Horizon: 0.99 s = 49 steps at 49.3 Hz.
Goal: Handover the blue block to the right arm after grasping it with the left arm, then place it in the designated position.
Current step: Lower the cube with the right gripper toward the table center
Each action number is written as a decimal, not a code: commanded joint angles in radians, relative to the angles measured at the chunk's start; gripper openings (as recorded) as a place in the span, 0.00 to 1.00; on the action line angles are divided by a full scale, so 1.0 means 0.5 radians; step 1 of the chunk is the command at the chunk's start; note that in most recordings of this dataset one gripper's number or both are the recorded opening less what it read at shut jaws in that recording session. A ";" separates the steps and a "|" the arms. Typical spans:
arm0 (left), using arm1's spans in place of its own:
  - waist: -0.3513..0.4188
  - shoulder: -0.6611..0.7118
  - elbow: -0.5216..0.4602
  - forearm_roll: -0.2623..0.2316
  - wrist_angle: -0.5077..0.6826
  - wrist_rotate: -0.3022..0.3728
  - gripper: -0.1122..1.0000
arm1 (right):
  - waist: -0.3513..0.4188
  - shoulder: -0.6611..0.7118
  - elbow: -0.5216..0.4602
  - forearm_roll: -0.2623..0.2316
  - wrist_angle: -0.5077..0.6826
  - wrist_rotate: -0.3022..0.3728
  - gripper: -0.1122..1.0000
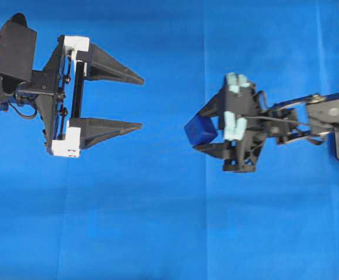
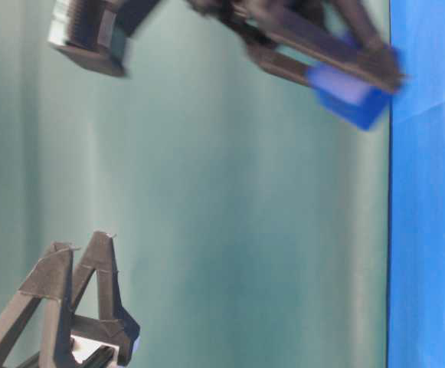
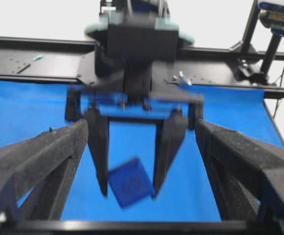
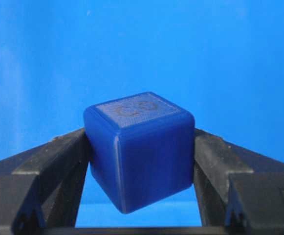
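One small blue block (image 4: pixel 139 149), clamped between the black fingers of the right gripper (image 1: pixel 207 133) above the blue cloth (image 1: pixel 157 221); left gripper (image 1: pixel 141 101) spread wide and empty, well apart. Likely rigid, light, smooth plastic, best pinched on opposite flat faces. Faint embossed mark on top, unreadable.

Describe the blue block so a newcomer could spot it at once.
Start at the blue cloth, then find the right arm's black claw with pale mint-white parts on the right. The blue block is pinched between its fingers: a small dark-blue cube with rounded edges, darker than the cloth.
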<state>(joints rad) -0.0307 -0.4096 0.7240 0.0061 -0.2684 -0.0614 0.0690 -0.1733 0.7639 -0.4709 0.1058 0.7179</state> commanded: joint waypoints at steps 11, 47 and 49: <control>0.003 -0.012 -0.052 0.006 -0.025 0.003 0.94 | -0.043 0.356 -0.018 0.031 -0.439 0.025 0.58; 0.003 -0.012 -0.052 0.003 -0.025 0.003 0.94 | -0.110 0.632 -0.074 0.049 -0.693 0.021 0.58; 0.000 -0.012 -0.052 0.003 -0.021 0.003 0.94 | -0.110 0.632 -0.071 0.049 -0.693 0.021 0.58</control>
<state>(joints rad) -0.0322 -0.4080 0.7240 0.0061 -0.2684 -0.0614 0.0153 0.1565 0.7455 -0.4495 -0.2301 0.7317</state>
